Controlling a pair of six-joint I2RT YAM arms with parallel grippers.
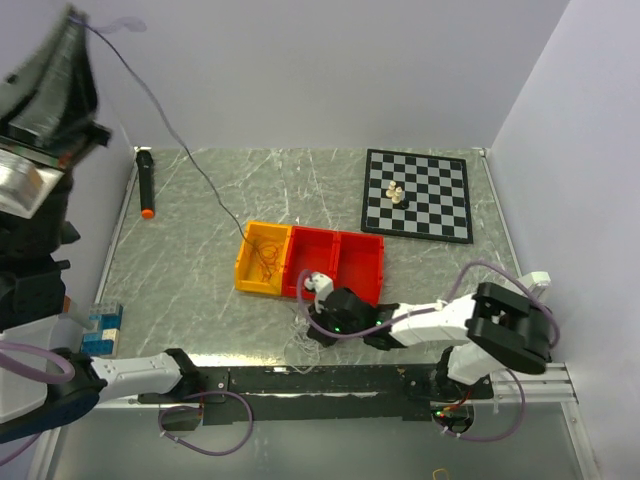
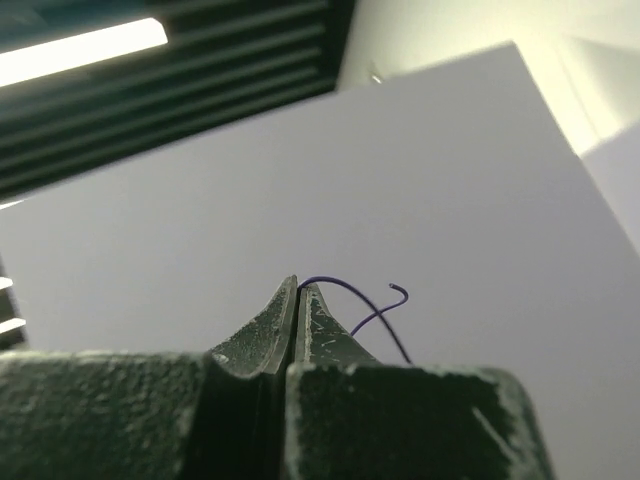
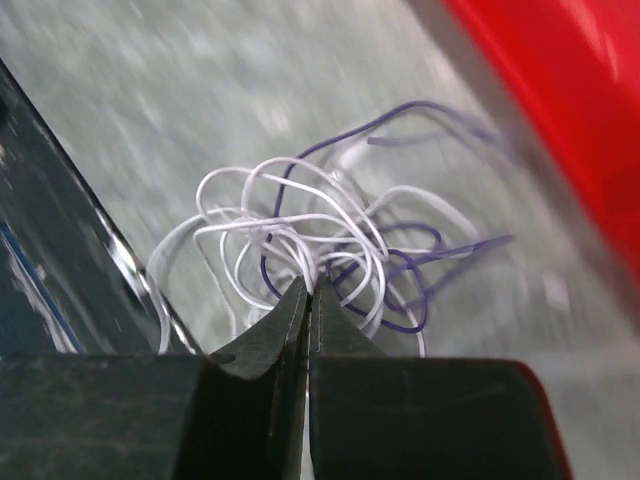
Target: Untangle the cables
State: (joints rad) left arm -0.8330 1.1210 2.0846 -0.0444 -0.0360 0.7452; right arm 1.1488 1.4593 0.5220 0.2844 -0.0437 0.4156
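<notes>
Marble tabletop [image 1: 200, 200]: right gripper [image 3: 307, 285], jaws shut, anchors the white-purple clump [image 3: 290, 215] low; left gripper [image 2: 299, 285], clamped tight on one purple cable [image 2: 350, 290], holds it high, probably to draw it free.

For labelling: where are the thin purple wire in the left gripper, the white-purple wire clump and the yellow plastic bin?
thin purple wire [image 2: 341, 284], left wrist view, its arch.
white-purple wire clump [image 3: 300, 218], right wrist view, a white loop.
yellow plastic bin [image 1: 241, 262], top external view, left wall.
</notes>
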